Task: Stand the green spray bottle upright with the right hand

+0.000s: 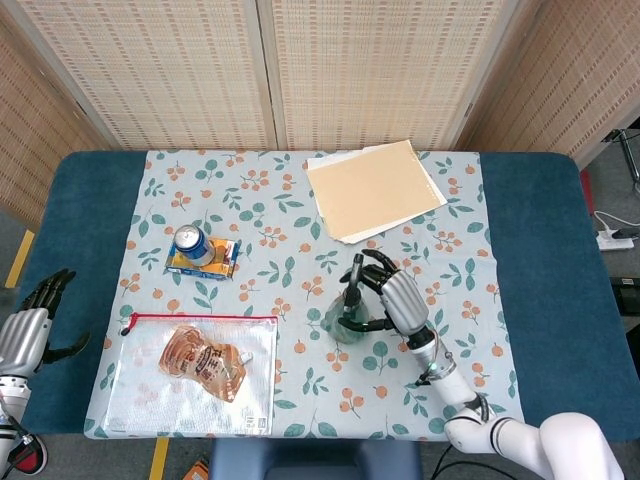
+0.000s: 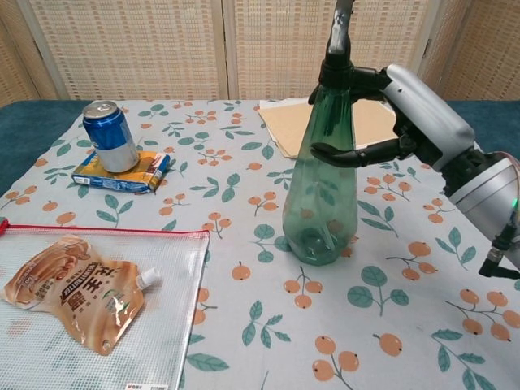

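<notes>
The green spray bottle [image 2: 321, 203] stands upright on the floral cloth, right of centre, its base on the table; from above it shows as a dark green shape [image 1: 342, 320]. My right hand [image 2: 418, 122] [image 1: 400, 300] is beside it on the right. Its fingers [image 2: 345, 153] curl around the bottle's neck and upper body and hold it loosely. My left hand [image 1: 28, 330] hangs off the table's left edge with its fingers apart, holding nothing; the chest view does not show it.
A blue can [image 2: 110, 136] stands on a flat box [image 2: 122, 175] at the left. A clear zip bag with a brown pouch [image 2: 81, 292] lies at the front left. A tan folder [image 1: 372, 188] lies behind the bottle.
</notes>
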You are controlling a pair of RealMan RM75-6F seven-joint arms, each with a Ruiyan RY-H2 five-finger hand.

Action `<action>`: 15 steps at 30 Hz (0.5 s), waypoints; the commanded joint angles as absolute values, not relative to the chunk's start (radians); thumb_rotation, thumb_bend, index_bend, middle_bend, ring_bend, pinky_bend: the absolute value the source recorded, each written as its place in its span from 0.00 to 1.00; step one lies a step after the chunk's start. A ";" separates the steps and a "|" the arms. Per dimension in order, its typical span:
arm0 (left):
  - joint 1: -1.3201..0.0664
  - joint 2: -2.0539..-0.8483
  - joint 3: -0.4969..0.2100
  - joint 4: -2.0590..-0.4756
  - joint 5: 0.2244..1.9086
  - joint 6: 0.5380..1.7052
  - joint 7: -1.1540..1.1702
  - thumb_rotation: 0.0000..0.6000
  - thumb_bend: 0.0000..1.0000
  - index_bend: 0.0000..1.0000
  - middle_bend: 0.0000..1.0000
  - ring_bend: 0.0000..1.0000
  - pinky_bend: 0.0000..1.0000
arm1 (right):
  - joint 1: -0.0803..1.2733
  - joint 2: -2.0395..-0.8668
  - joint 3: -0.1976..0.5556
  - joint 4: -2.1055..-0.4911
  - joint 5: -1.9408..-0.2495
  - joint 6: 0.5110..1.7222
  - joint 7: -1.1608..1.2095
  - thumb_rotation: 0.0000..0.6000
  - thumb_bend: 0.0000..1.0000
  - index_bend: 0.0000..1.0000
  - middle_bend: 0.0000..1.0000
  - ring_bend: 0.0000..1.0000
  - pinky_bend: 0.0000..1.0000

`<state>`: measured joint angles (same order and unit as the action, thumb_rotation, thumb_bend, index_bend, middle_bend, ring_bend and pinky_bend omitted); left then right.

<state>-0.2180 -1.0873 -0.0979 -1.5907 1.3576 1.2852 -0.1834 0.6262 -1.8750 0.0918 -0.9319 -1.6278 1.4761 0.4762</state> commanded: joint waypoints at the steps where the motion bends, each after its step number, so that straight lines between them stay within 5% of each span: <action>1: -0.219 -1.087 -0.098 -1.591 1.357 1.284 -0.183 1.00 0.26 0.00 0.00 0.00 0.14 | 0.624 -1.850 0.084 -0.964 -1.628 1.456 0.457 1.00 0.00 0.29 0.46 0.36 0.09; 15: -0.217 -1.088 -0.098 -1.595 1.356 1.287 -0.174 1.00 0.26 0.00 0.00 0.00 0.15 | 0.604 -1.805 0.062 -1.018 -1.636 1.423 0.421 1.00 0.00 0.24 0.44 0.33 0.07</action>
<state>-0.2173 -1.0886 -0.0979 -1.5947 1.3565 1.2867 -0.1741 0.6052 -1.8089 0.0653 -1.0139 -1.6349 1.4279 0.4223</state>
